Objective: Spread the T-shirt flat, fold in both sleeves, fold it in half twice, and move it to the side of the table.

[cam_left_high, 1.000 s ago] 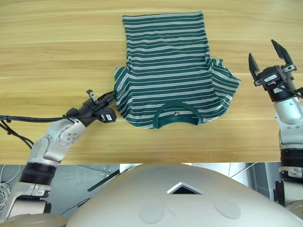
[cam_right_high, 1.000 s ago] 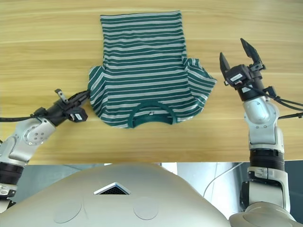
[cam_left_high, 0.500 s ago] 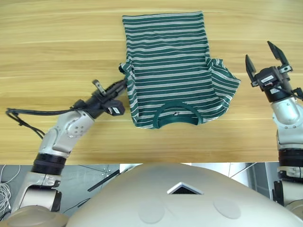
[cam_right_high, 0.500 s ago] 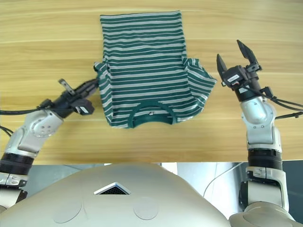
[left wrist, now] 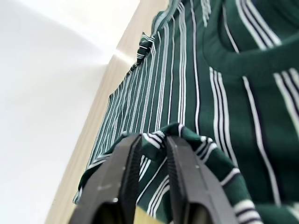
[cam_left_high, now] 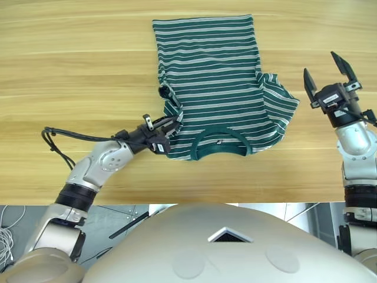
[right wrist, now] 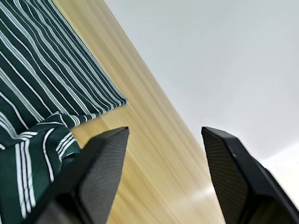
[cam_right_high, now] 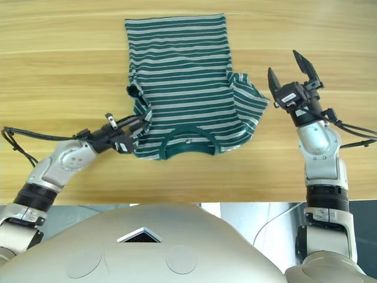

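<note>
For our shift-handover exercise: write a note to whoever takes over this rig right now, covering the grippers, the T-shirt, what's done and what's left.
Left gripper: shut on the left sleeve, holding it over the T-shirt beside the collar.
Right gripper: open, beside the right sleeve, apart from it.
T-shirt: spread flat on the table, collar toward the robot.
Done: spreading; left sleeve partly folded in.
Left: release left sleeve, fold right sleeve, halve twice, move aside.

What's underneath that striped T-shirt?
The T-shirt lies on the wooden table. Its sleeve, pinched by the left hand, is drawn over its body. Anything beneath the cloth is hidden.
</note>
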